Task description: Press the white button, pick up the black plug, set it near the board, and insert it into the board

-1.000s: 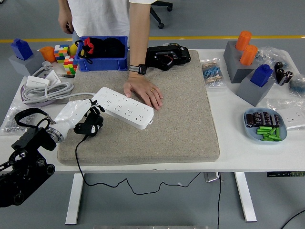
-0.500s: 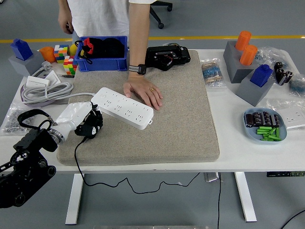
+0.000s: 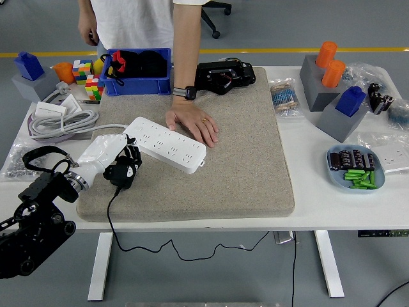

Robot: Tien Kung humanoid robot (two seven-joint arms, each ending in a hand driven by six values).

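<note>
A white power strip (image 3: 167, 144) lies slanted on the grey felt mat (image 3: 236, 153). A person's hand (image 3: 193, 124) rests flat at its far side, touching it. My left hand (image 3: 114, 157), in a white cover, is shut on the black plug (image 3: 121, 173) just left of the strip's near-left end. The plug's black cable (image 3: 110, 217) hangs over the table's front edge. My right hand is out of view.
A blue bin (image 3: 137, 71) and a black device (image 3: 224, 75) stand at the back. Coiled white cable (image 3: 57, 121) and colour cubes (image 3: 85, 75) lie at the left. Grey blocks with orange and blue caps (image 3: 332, 89) and a dish of small parts (image 3: 356, 168) sit at the right.
My left hand has closed on the black plug and shifted it slightly beside the strip's end; the cable below has swung a little. The person's hand has stayed put.
</note>
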